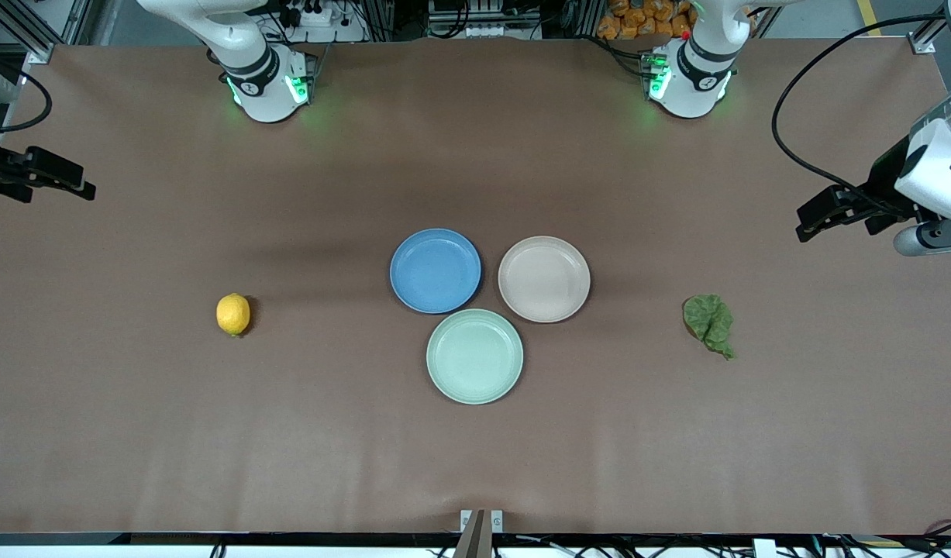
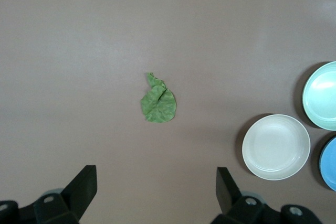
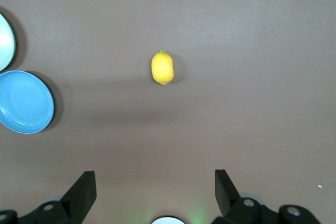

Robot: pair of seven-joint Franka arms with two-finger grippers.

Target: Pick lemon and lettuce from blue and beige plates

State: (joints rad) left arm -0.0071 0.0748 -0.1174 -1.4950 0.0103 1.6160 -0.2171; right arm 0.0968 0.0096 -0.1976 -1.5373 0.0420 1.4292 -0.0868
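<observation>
The yellow lemon [image 1: 233, 314] lies on the bare table toward the right arm's end, apart from the plates; it also shows in the right wrist view [image 3: 163, 67]. The green lettuce [image 1: 708, 322] lies on the table toward the left arm's end and shows in the left wrist view [image 2: 158, 103]. The blue plate [image 1: 435, 270] and the beige plate [image 1: 544, 279] sit side by side mid-table, both empty. My right gripper [image 1: 84, 188] is open and empty, up over its table end. My left gripper [image 1: 807, 225] is open and empty, up over its end.
A pale mint-green plate [image 1: 474, 356], empty, sits nearer the front camera than the other two plates and close to them. The arm bases stand along the table edge farthest from the front camera. Cables hang by the left arm.
</observation>
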